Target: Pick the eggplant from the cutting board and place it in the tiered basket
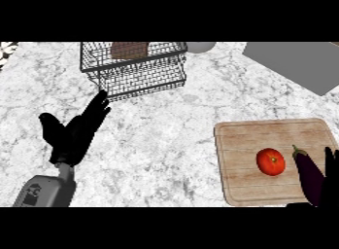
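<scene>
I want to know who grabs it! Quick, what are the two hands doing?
Left hand: open, fingers straight, holding nothing.
Right hand: beside the eggplant on the cutting board; cannot be told.

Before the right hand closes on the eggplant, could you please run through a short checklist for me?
1. Eggplant on the cutting board: ok, near its right edge.
2. Right hand beside the eggplant: ok, at the view's lower right.
3. Right hand's fingers curled round it: cannot tell.
4. Tomato apart from the eggplant: ok, a gap to its left.
5. Tiered basket has room: cannot tell; a brown item sits in the top tier.
6. Left hand out of the way: ok, open, left of centre.
</scene>
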Available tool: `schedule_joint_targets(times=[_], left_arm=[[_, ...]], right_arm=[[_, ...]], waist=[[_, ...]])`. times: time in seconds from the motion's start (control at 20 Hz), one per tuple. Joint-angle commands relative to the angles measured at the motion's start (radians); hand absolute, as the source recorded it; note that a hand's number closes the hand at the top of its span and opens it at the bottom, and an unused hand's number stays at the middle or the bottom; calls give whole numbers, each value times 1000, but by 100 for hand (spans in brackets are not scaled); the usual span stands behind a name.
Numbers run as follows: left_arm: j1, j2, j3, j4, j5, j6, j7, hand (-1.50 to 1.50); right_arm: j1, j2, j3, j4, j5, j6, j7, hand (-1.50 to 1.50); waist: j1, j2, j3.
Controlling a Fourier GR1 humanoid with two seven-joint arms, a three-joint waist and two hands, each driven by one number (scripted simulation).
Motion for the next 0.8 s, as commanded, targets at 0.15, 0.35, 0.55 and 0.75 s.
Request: schedule_joint_targets(times=[0.15, 0.35, 0.55, 0.75], left_arm=[[2, -37, 23, -18, -29, -13, 28, 0], [-41, -31, 65, 105, -38, -58, -56, 0], [-37, -21, 76, -2, -32, -46, 50, 0], [-30, -38, 84, 81, -31, -83, -30, 0]], right_arm=[[-15, 46, -79, 117, -28, -50, -97, -150], [-65, 65, -100, 218, -23, -75, -143, -150], [-108, 33, -163, 227, -70, -19, -168, -150], [-116, 54, -170, 332, -70, -98, -252, -150]], waist=[[0, 0, 0], [0, 1, 0], [2, 1, 0], [0, 2, 0]])
